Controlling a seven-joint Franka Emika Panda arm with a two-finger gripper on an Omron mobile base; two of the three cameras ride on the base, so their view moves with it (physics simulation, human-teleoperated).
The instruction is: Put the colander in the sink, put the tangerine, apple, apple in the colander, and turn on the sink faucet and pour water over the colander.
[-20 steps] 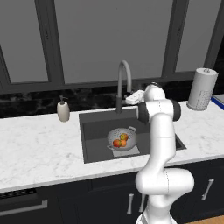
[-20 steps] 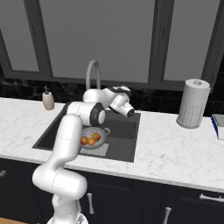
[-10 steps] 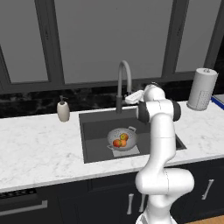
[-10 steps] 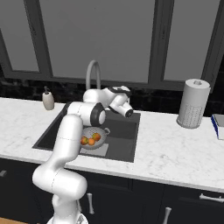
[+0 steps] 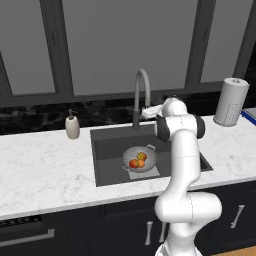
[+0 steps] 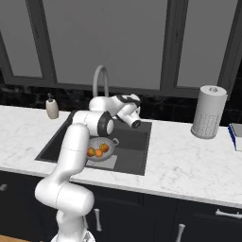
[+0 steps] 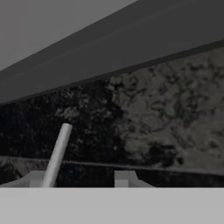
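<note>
Little has moved since the earlier frames that we can see: our white arm remains reached over the back of the large dark grey rectangular sink (image 5: pixel 107 145), its hand beside the tall grey metal gooseneck faucet (image 5: pixel 140 95), whose thin grey lever (image 7: pixel 57 154) stands between the two finger tips in the hand view. The gripper (image 7: pixel 81 178) is open and does not clamp the lever. Our grey perforated metal colander (image 5: pixel 140 159) sits on the lighter panel in the basin, holding the small orange tangerine (image 6: pixel 99 153) and two red apples (image 5: pixel 134 163); a cream soap bottle (image 5: pixel 73 126) and a white paper-towel roll (image 5: pixel 231 102) stand on the white marble counter (image 5: pixel 45 175).

Soap bottle (image 5: pixel 73 125), probably paper-towel roll (image 5: pixel 231 102)
</note>
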